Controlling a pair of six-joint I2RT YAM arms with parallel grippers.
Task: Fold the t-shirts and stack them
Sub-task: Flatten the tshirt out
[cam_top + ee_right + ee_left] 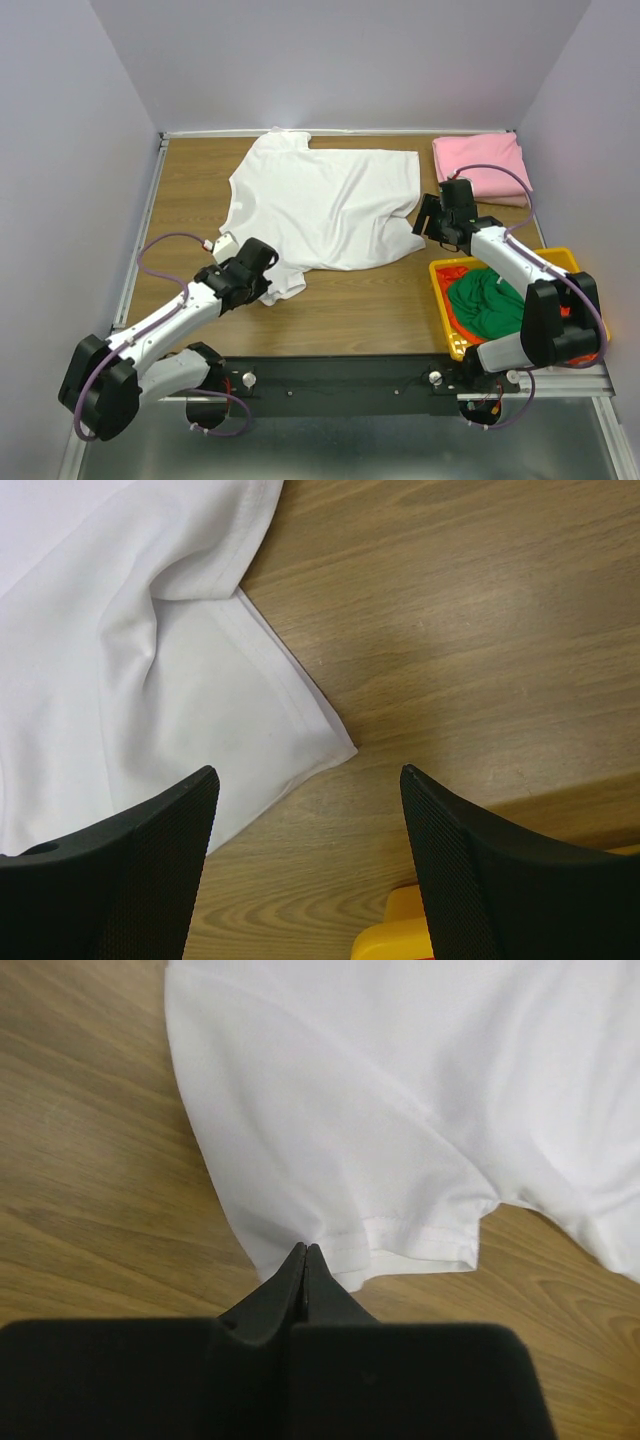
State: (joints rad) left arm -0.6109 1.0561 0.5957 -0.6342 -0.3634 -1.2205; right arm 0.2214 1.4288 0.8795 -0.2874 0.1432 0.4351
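Observation:
A white t-shirt [320, 205] lies spread on the wooden table, a little rumpled. My left gripper [266, 282] is at its near-left sleeve; in the left wrist view my left gripper [305, 1247] is shut, its tips pinching the sleeve hem of the white t-shirt [400, 1110]. My right gripper [428, 226] hovers open by the shirt's right corner; in the right wrist view my right gripper [307, 772] is empty, and the white t-shirt's corner [100, 630] lies just ahead of the gap between its fingers. A folded pink t-shirt [480, 168] lies at the back right. Green [490, 300] and orange [452, 275] t-shirts lie in the basket.
The yellow plastic basket [560, 258] stands at the right near edge, close under my right arm; its corner shows in the right wrist view [385, 940]. Walls enclose the table on three sides. Bare wood [380, 310] lies in front of the white shirt.

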